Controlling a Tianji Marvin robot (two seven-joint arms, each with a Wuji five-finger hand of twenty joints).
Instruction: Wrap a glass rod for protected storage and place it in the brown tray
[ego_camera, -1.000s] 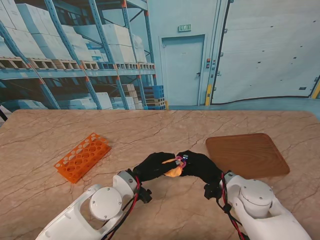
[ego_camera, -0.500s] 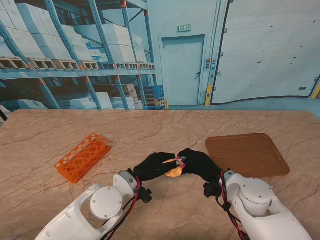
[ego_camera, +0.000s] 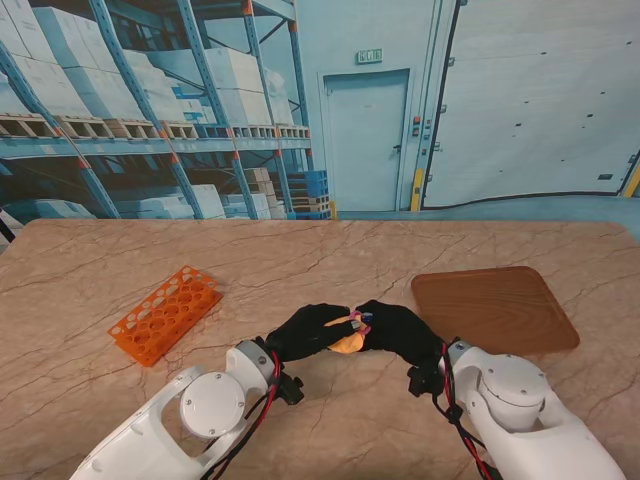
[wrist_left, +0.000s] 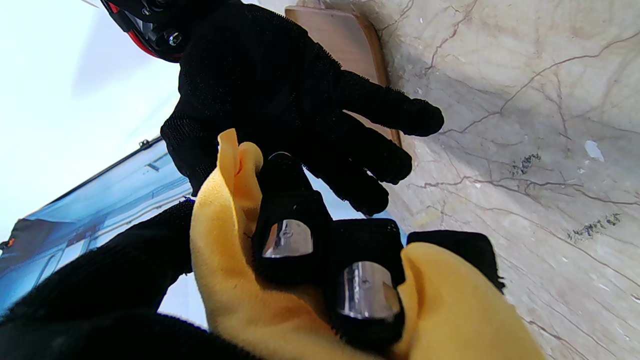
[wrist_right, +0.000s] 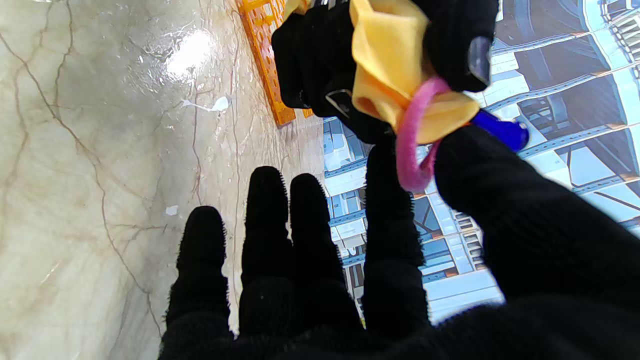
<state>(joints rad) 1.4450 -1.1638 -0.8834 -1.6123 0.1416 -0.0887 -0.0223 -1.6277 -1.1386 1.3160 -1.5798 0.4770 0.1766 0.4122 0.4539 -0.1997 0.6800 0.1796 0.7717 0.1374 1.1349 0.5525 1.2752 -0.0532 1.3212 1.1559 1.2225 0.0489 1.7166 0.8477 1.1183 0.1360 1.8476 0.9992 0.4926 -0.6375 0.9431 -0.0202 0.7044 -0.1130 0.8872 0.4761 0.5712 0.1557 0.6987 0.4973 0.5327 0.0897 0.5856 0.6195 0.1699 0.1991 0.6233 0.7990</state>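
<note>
Over the table's near middle, my left hand (ego_camera: 305, 332) is shut on a yellow cloth (ego_camera: 347, 344) rolled around the rod. In the left wrist view its fingertips (wrist_left: 290, 220) dig into the cloth (wrist_left: 225, 280). A blue rod tip (wrist_right: 500, 129) sticks out of the cloth's end (wrist_right: 385, 45). A pink elastic band (wrist_right: 410, 150) loops around that end, pinched between the thumb and forefinger of my right hand (ego_camera: 400, 330); its other fingers (wrist_right: 265, 220) are spread. The band shows as a pink speck (ego_camera: 358, 321) between the hands. The brown tray (ego_camera: 493, 308) lies to the right.
An orange test-tube rack (ego_camera: 165, 313) lies tilted on the marble table to the left of my hands. The tray's edge (wrist_left: 340, 35) shows behind my right hand (wrist_left: 280, 85) in the left wrist view.
Both hands stay together on the bundle. Only slight finger shifts show around the pink band.
</note>
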